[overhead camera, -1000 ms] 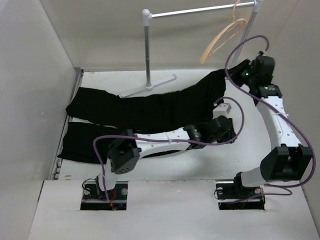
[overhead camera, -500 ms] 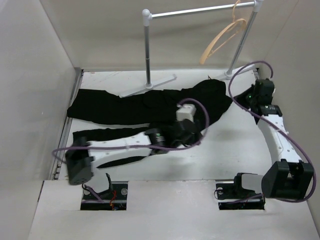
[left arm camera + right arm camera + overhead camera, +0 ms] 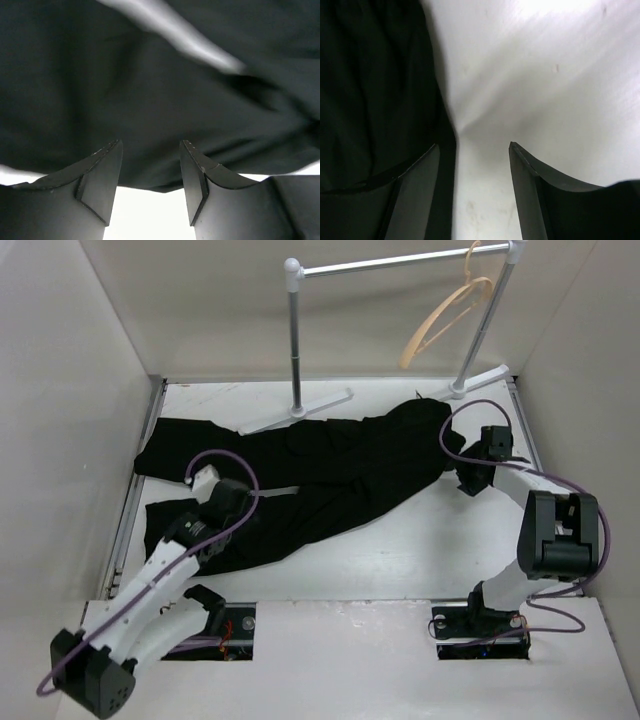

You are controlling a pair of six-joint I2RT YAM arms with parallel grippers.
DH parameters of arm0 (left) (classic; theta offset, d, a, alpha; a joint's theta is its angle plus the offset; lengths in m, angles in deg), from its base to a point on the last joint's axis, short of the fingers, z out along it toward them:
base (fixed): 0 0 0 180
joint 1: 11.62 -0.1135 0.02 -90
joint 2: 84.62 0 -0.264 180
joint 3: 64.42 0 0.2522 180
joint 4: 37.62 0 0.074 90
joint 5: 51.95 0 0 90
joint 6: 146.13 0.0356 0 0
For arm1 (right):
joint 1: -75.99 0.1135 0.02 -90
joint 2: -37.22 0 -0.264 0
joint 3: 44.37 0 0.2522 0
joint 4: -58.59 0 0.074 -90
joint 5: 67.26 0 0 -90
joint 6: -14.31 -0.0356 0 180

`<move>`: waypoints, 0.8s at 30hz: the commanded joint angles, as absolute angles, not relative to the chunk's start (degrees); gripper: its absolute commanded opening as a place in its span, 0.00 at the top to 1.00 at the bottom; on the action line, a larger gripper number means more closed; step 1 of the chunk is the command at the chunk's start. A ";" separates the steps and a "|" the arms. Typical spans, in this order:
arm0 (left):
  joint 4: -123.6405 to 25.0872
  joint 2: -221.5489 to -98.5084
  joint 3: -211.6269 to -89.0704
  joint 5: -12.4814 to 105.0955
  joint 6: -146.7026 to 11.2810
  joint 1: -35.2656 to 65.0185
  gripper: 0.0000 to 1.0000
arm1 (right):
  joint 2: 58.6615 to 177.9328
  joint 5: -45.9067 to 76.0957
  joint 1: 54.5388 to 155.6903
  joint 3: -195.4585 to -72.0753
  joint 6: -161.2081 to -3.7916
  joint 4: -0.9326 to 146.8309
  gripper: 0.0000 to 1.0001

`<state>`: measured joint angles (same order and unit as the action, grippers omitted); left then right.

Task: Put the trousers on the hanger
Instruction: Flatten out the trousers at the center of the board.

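left gripper [image 3: 150, 145]: at 8 o'clock, low over the near leg. Jaws apart, nothing between them, black cloth right under the tips.
right gripper [image 3: 472, 145]: at 3 o'clock, jaws apart and empty. Over bare table [image 3: 450, 540], with my left finger just beside the cloth edge.
trousers [image 3: 330, 465]: flat on the table, running from 9 o'clock to about 2 o'clock. Both legs trail left; the bunched end is at the right, near my right gripper.
handling: soft, limp and probably light. I expect it to sag and fold wherever I lift, and a one-layer pinch could slide out.
grip point: I'd take the thick bunched end at 2 o'clock with the right and a leg with the left, so the cloth hangs between two holds. That looks like the waist, but I can't confirm it.
hanger [image 3: 445, 315]: at 1 o'clock, far back, hooked on the white rack [image 3: 400, 260]. Tilted, well clear of the cloth, nothing on it.
risk: the hanger is thin and free-hanging, so I think it will swing when cloth lands on it.
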<state>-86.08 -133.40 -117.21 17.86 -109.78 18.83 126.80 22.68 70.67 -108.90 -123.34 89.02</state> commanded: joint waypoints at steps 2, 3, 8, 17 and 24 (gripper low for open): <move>-98.47 -124.72 -111.33 20.72 -113.17 9.81 0.53 | 131.59 22.03 69.00 -116.04 -125.17 81.67 0.39; -99.71 -123.31 -110.01 22.04 -113.17 7.17 0.53 | 133.00 22.12 68.91 -117.18 -125.17 81.76 0.41; -100.42 -123.55 -107.89 26.70 -114.66 -0.05 0.53 | 139.86 21.86 69.26 -123.51 -125.26 82.46 0.47; -84.27 -137.51 -103.84 31.55 -115.81 -14.81 0.62 | 137.71 24.57 69.35 -125.39 -124.47 88.17 0.97; -78.63 -148.42 -112.27 26.27 -115.11 -18.00 0.65 | 115.81 28.27 69.35 -118.69 -123.33 105.01 0.98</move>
